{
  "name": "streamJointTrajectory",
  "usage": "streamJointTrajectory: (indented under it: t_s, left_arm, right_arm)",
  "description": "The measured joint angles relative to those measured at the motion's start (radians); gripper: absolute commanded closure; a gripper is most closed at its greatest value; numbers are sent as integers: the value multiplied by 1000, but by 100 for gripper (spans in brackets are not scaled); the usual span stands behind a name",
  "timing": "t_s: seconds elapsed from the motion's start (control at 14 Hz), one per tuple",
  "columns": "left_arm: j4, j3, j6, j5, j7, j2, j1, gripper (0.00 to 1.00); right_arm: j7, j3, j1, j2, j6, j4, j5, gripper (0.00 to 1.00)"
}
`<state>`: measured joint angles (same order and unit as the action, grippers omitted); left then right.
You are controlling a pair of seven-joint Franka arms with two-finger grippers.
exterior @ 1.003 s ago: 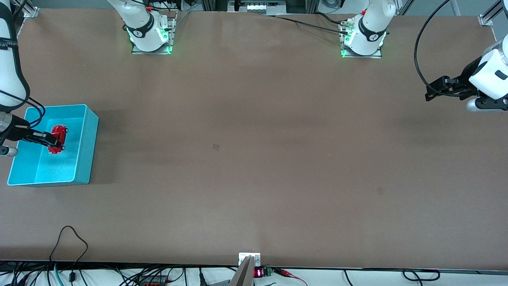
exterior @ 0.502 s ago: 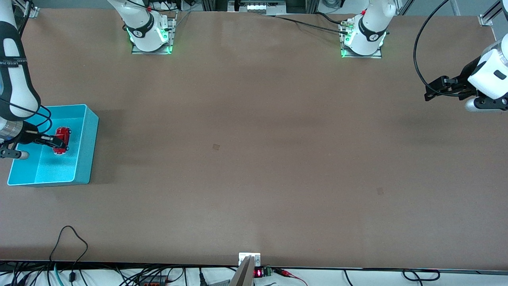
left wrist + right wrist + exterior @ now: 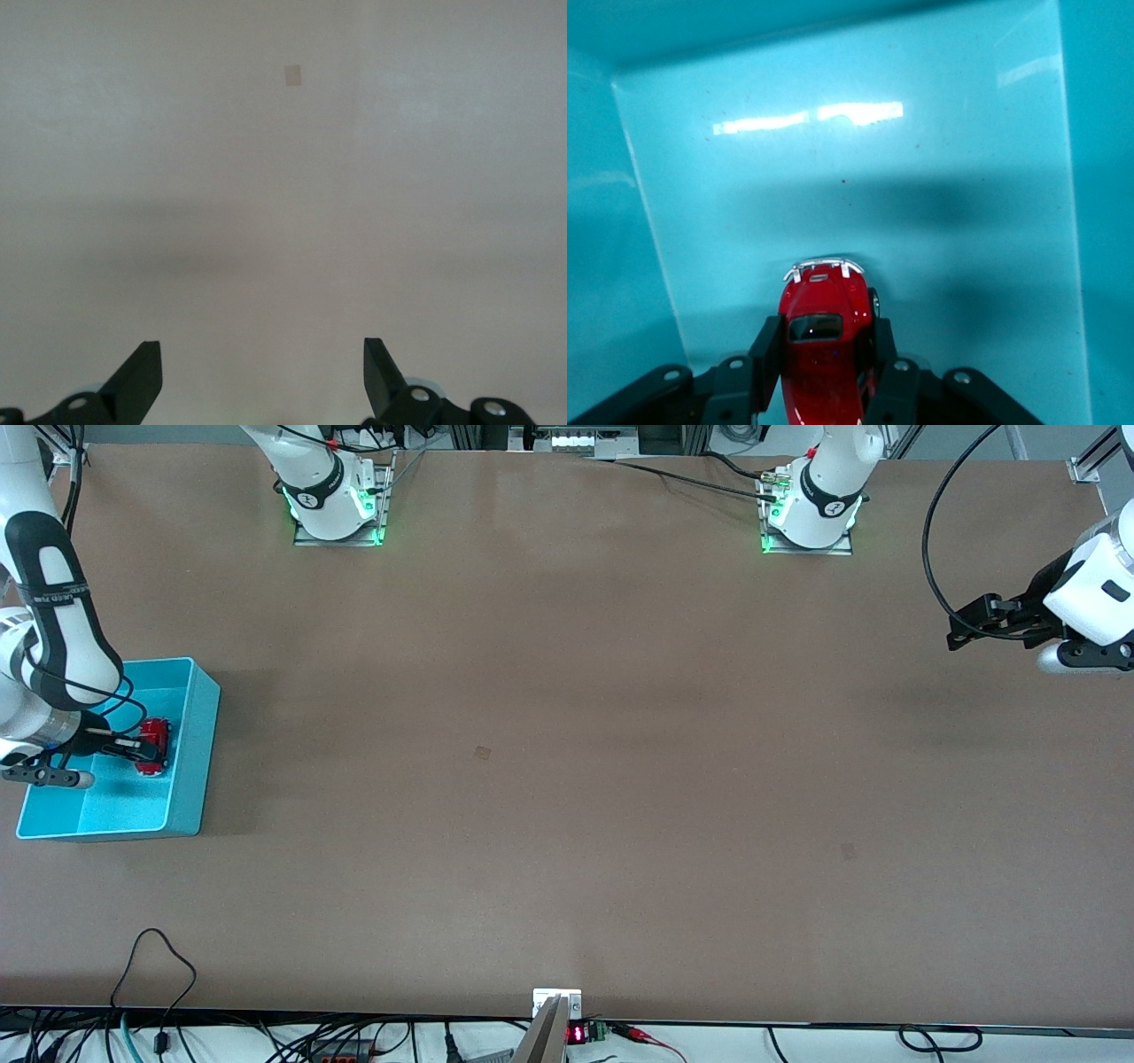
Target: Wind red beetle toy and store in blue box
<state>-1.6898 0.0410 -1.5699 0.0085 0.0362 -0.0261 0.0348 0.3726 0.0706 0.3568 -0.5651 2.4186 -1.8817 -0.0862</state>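
Storage stage, nearly complete. The right gripper (image 3: 140,751) is lowered inside the box (image 3: 197,762), which stands at the right arm's end of the table. Its fingers (image 3: 769,354) are clamped on the flanks of the toy (image 3: 154,744). In the right wrist view the toy (image 3: 824,341) sits low against the cyan floor, its pale bumper pointing toward the wall ahead; whether the wheels already touch the floor cannot be told.

The left gripper (image 3: 970,627) waits over bare table (image 3: 567,779) at the left arm's end, jaws spread wide and holding nothing; the left wrist view shows only the tabletop between its two fingertips (image 3: 142,376).

Judged from this layout, the carry to the box is done. Remaining: let go of the toy and lift the right gripper clear of the walls. Whether the toy was wound cannot be read here.
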Motion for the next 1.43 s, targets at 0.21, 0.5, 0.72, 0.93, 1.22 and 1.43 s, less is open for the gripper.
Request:
streamJointTrajectory:
  t_s: [0.21, 0.5, 0.72, 0.93, 1.22, 1.43]
  left_arm:
    - [0, 2, 0, 0, 0, 0, 0, 0]
    - [0, 2, 0, 0, 0, 0, 0, 0]
    - [1, 2, 0, 0, 0, 0, 0, 0]
    - [1, 2, 0, 0, 0, 0, 0, 0]
    - [1, 2, 0, 0, 0, 0, 0, 0]
    - [1, 2, 0, 0, 0, 0, 0, 0]
  right_arm:
    - [0, -2, 1, -1, 4, 0, 0, 0]
    - [0, -4, 8, 9, 1, 5, 0, 0]
    - [-8, -32, 8, 84, -67, 20, -5, 0]
    - [-28, -60, -1, 187, -141, 27, -21, 0]
    - [-87, -69, -47, 292, -355, 113, -33, 0]
    - [-187, -69, -105, 352, -519, 178, -35, 0]
